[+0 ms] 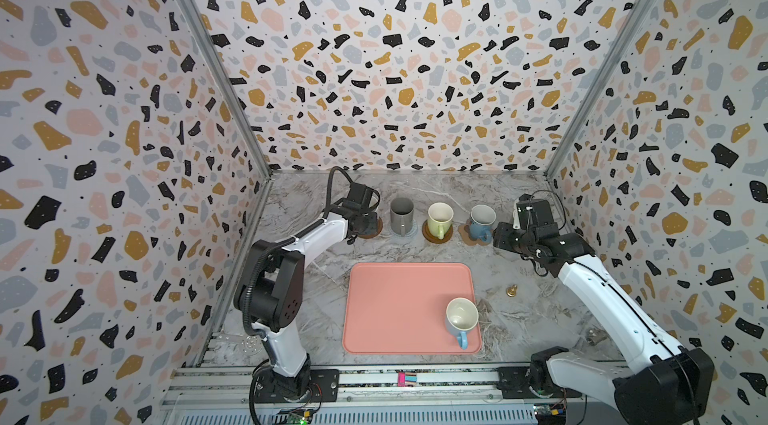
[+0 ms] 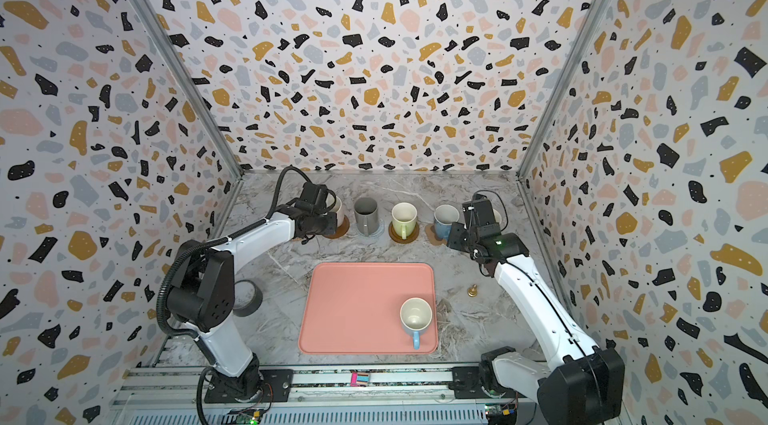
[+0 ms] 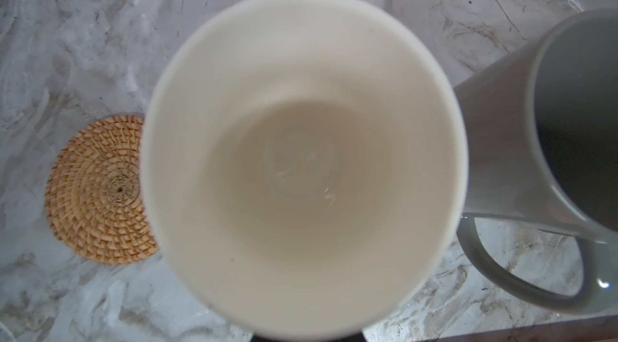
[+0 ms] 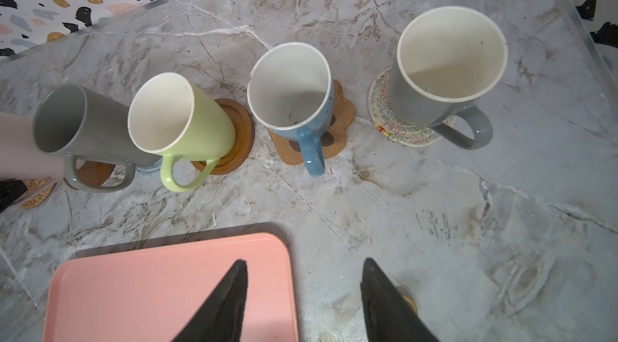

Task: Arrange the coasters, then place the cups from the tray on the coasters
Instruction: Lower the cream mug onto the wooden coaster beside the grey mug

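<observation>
Pale pink mug (image 3: 301, 163) fills the left wrist view, cream inside. The left gripper (image 1: 365, 224) is clamped on its near side, pads hidden under the rim, over a wooden disc (image 2: 343, 231) at the table's far left. A tan woven coaster (image 3: 93, 189) lies just left of it. The right gripper (image 4: 305, 260) hangs half-spread, holding nothing. It is near the blue mug (image 1: 482, 221) on the paw coaster (image 1: 467, 236), just beyond the far-right corner of the tray (image 1: 374, 306). 1 pale blue mug (image 1: 461, 317) stands in the tray's near-right corner, well apart from both grippers.
</observation>
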`<state>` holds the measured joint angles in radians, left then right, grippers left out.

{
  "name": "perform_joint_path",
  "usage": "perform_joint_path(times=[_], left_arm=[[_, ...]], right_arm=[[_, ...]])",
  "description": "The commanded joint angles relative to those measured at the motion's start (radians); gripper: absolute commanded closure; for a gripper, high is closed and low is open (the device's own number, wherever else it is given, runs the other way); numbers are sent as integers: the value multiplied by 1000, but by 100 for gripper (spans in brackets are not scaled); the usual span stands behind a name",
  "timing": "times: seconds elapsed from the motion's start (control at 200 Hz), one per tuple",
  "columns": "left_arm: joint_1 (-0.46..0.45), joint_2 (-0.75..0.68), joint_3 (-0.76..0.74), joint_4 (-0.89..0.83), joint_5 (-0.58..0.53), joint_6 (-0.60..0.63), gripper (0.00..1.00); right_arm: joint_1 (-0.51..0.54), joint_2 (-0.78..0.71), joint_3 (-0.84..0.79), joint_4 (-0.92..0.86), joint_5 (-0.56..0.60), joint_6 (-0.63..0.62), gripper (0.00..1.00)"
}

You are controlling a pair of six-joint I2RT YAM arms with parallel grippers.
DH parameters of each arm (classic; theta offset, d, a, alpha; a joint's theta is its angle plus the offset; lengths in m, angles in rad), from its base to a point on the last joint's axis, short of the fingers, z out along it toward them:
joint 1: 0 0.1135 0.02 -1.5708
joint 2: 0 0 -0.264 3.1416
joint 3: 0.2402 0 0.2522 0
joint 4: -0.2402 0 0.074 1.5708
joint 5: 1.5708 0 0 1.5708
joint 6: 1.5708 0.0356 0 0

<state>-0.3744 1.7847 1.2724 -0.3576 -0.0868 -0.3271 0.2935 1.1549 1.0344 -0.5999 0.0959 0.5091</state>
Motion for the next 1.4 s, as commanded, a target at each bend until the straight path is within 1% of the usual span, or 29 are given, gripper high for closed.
perform_joint_path(times=[0.0, 0.586, 0.796, 1.056, 1.176, 1.397], left_arm=[[12, -3, -2, 77, -1, 17, 90], [22, 26, -19, 88, 12, 16, 90], [25, 25, -27, 86, 10, 18, 89], [29, 17, -31, 78, -2, 16, 85], [29, 8, -31, 74, -7, 16, 80], [28, 2, -34, 67, -5, 20, 75]], right_arm=[[-4, -29, 4, -21, 9, 5, 43], [-4, -31, -4, -20, 6, 11, 43], [-4, -32, -7, -22, 6, 11, 43], [-4, -34, -9, -21, 6, 11, 43], [-4, -34, -10, -22, 5, 11, 43], [-4, -33, -12, -17, 4, 13, 43]])
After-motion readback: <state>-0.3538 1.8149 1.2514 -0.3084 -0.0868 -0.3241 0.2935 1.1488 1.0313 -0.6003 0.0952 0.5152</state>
